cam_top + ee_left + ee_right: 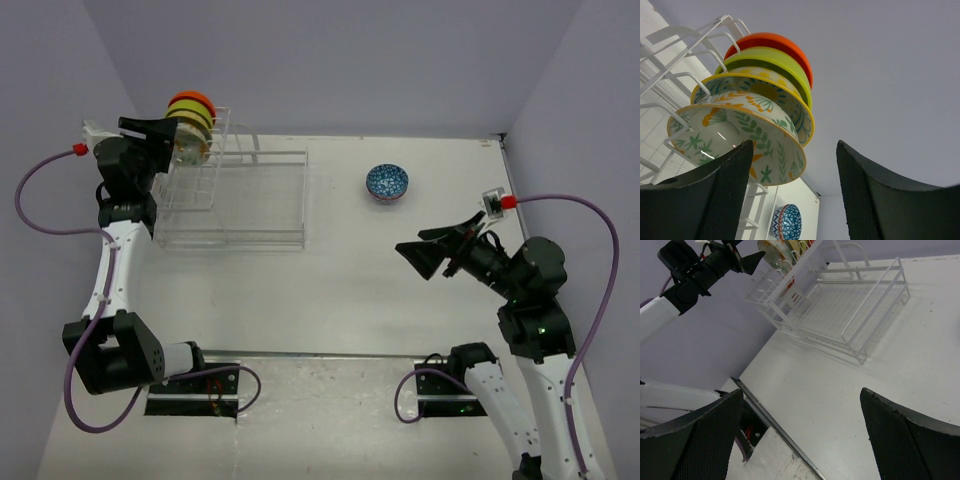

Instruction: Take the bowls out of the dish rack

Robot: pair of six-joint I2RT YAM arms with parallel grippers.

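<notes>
A yellow-rimmed floral ceramic bowl (740, 135) fronts the stack on edge at the tall end of the clear wire dish rack (240, 205) — the left gripper (170, 138), spread wide and empty, faces it; the right gripper (412, 246), likewise spread and empty, sits well apart.

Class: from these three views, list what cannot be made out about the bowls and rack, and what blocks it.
Top view: how many racked bowls stand in the dish rack; the left fingers cover the nearer ones.
Left wrist: the orange bowl beyond its rim; the green bowl hides it.
Right wrist: the racked bowls, cut off by the top edge.
</notes>
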